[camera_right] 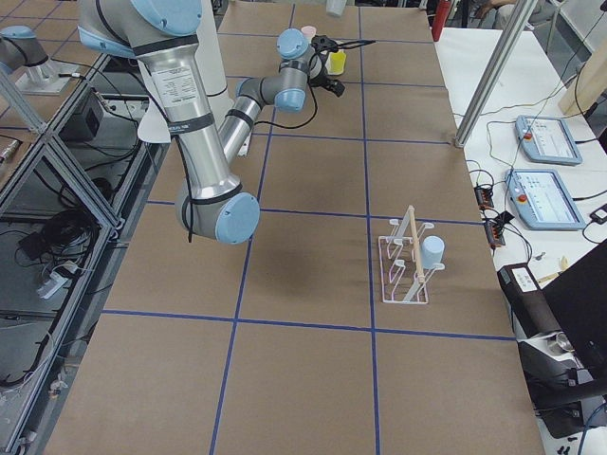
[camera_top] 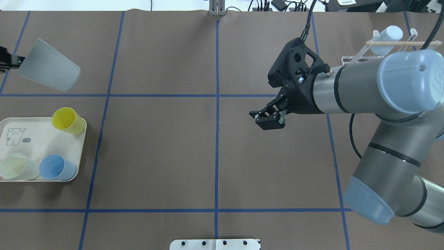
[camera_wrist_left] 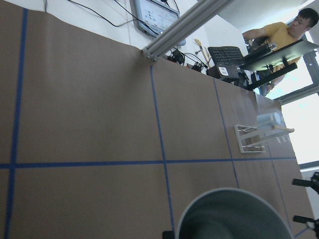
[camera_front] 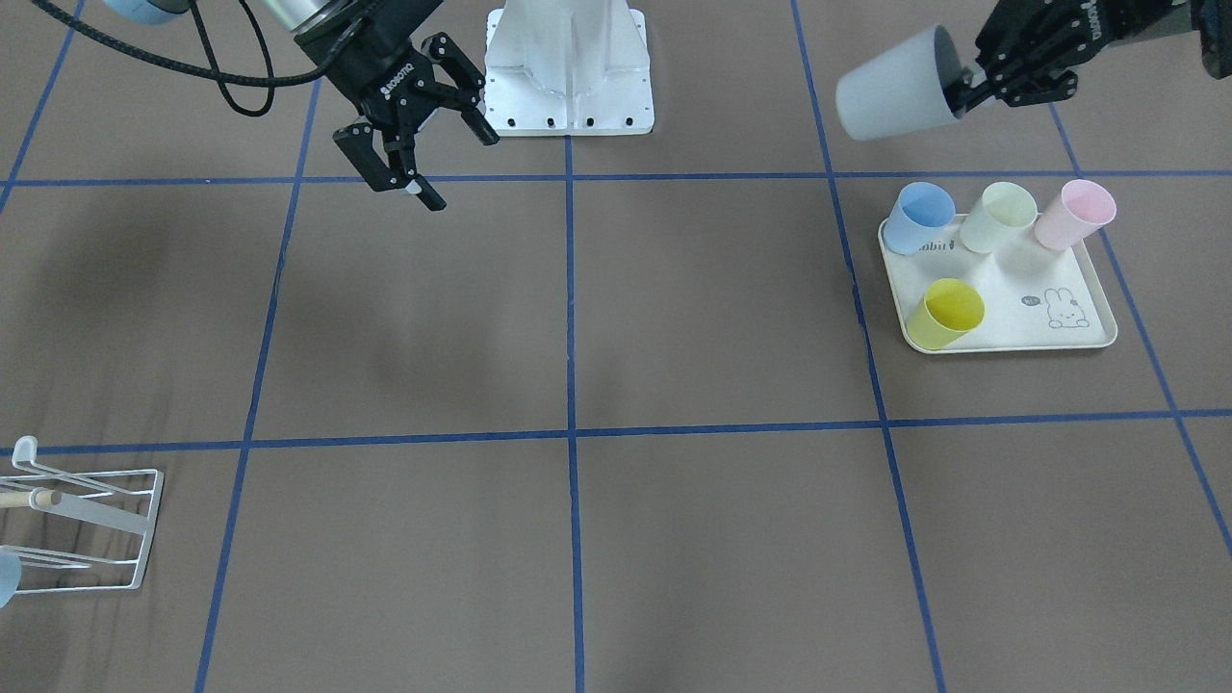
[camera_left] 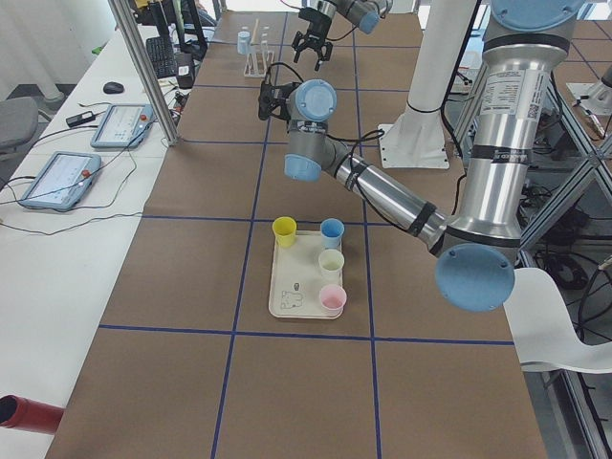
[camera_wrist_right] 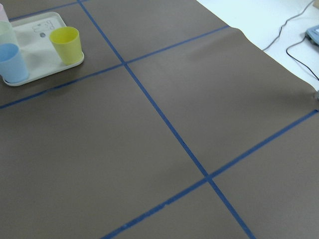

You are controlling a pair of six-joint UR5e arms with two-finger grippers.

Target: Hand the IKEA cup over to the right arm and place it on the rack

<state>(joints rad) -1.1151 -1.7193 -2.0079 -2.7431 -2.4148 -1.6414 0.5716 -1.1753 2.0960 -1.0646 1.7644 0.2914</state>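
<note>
A grey IKEA cup (camera_front: 895, 87) hangs tilted in the air above the table, mouth toward my left gripper (camera_front: 964, 91), which is shut on its rim with one finger inside. From overhead the grey cup (camera_top: 48, 66) is at the far left; its rim (camera_wrist_left: 234, 216) fills the bottom of the left wrist view. The right arm's gripper (camera_front: 460, 168) hovers open and empty over the table's other half, well apart from the cup; it is also seen from overhead (camera_top: 269, 119). The white wire rack (camera_front: 87, 520) stands at the table's right end and carries a light-blue cup (camera_top: 386, 36).
A cream tray (camera_front: 1011, 332) with a rabbit drawing holds a blue cup (camera_front: 919, 217), a pale green cup (camera_front: 1001, 217), a pink cup (camera_front: 1076, 214) and a yellow cup (camera_front: 948, 313). A white mount base (camera_front: 568, 72) sits between the arms. A person (camera_wrist_left: 284, 32) sits beyond the table.
</note>
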